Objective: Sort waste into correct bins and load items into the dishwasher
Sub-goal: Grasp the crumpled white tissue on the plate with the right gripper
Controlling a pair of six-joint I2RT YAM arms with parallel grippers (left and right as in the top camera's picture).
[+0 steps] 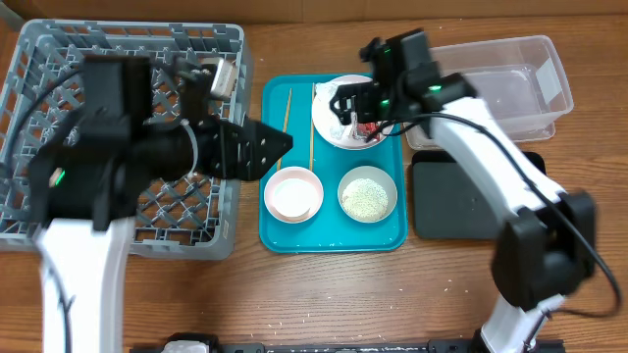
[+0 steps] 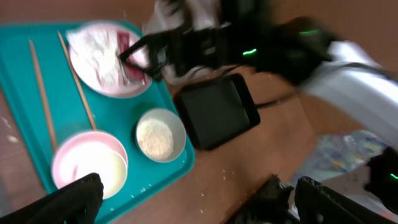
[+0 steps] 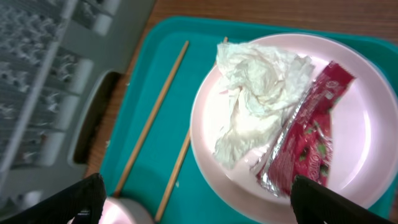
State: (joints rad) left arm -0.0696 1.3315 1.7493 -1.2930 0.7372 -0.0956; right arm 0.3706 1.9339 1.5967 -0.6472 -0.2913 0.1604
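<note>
Right claw (image 3: 196, 200) hung over the pink plate (image 3: 373, 124) at the far end of the teal tray (image 1: 334, 235). Its fingers were wide apart with nothing between them. Crumpled napkin (image 3: 255, 106) and red foil wrapper (image 3: 305, 143) lay together on the plate, touching along one edge, with the wrapper partly tucked against the paper. Left claw (image 1: 263, 147) was also spread and empty, reaching from over the dish rack (image 1: 39, 59) toward the tray's near side. Two chopsticks (image 3: 152, 118) lay on the tray just beside the plate, one ending close to its rim. Pink bowl (image 1: 292, 193) and white bowl (image 1: 368, 194), the latter holding rice, sat on the tray's front half. Clear tub (image 1: 510, 78) and black tray (image 1: 461, 201) stood on the bench to the right. Main risk, as judged: a descent between the two scraps would likely pinch both at once and carry them to one bin. Slick foil could also slip free, or a finger pressing the rim could tip the plate. The arms were working close enough to clip each other. Printing showed on the wrapper, but it was too small and creased to read. A white label was seen on the clear tub.
</note>
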